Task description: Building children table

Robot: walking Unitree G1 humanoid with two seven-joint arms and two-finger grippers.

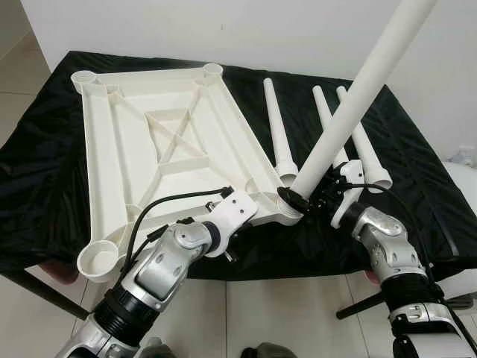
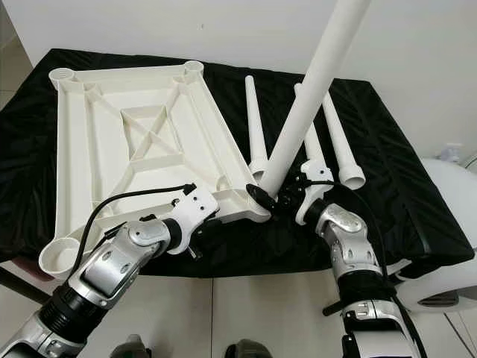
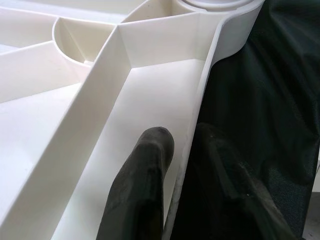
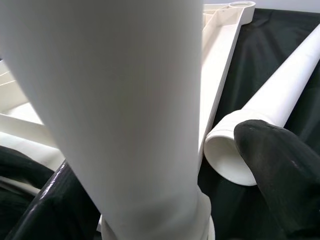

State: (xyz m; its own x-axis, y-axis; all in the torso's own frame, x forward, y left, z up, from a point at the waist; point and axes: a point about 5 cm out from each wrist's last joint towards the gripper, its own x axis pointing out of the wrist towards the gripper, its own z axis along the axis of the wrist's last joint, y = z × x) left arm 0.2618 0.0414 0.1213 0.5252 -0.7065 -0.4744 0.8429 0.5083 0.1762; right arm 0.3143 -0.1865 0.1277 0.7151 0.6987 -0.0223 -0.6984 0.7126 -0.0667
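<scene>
The white table leg (image 1: 358,97) held by the right gripper (image 1: 307,200) stands tilted: its wide lower end sits at the near-right corner socket (image 1: 287,212) of the upturned white tabletop (image 1: 160,142), and its long axis rises from there up and away to the right, its upper end passing out of view. The right gripper's two black fingers (image 4: 280,170) are pinching the leg's base, one on each side, just above the socket.

The tabletop lies underside up on a table covered in black cloth (image 1: 45,171), ribs and diagonal braces showing, its long axis running from near to far, with round sockets at the corners. The left gripper (image 3: 182,185) clamps the tabletop's near edge wall, just left of the socket with the leg: one finger (image 3: 142,185) inside the rim, the other outside against the cloth.

Three more white legs (image 1: 277,130) lie flat on the cloth right of the tabletop, roughly side by side, wide ends near, narrow ends pointing far. The middle one (image 1: 328,119) is partly hidden behind the held leg.
</scene>
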